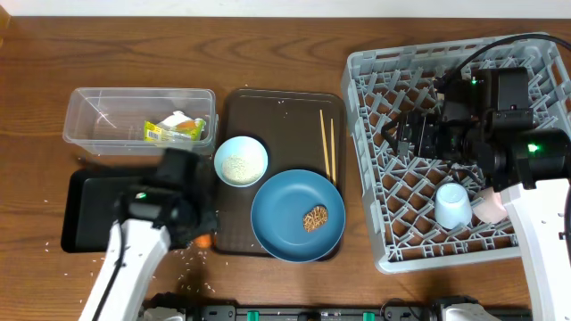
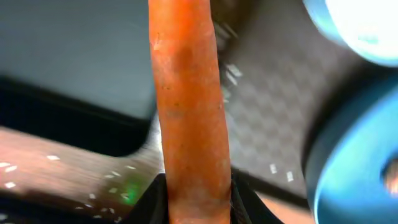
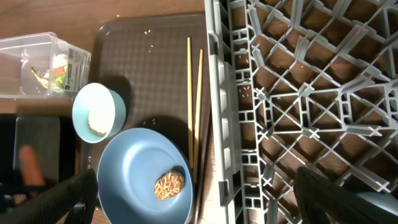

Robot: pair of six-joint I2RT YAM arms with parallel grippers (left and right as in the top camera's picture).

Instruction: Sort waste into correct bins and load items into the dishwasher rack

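- Left gripper (image 1: 190,225) sits at the near left of the table. In the wrist view I find its jaws clamped on the orange carrot (image 2: 186,106), which runs straight out from between them.
- From overhead the carrot tip shows just beside the near left corner of the brown serving tray (image 1: 268,111). I cannot tell whether it touches the table.
- Loose white rice grains (image 1: 190,264) are scattered on the wood around that gripper.
- Black tray (image 1: 89,209) lies on the table just left of the gripper.
- Blue plate (image 1: 281,209) rests on the near right part of the serving tray, with the brown food lump (image 1: 314,218) on its right side.
- White bowl (image 1: 219,159) stands on the serving tray just beyond the plate to the left, touching or nearly touching it, with rice inside.
- Wooden chopsticks (image 1: 327,143) lie side by side along the serving tray's right edge, beyond the plate.
- Clear tub (image 1: 98,116) stands beyond the black tray and contains the wrapper (image 1: 161,134) and the white tissue (image 1: 178,119).
- Dishwasher rack (image 1: 366,178) is on the right. The light-blue cup (image 1: 453,205) stands upside down in its near right part, with the pink cup (image 1: 489,207) just beside it.
- Right gripper (image 3: 196,177) hangs over the rack, its fingers (image 3: 62,199) spread wide with nothing between them.
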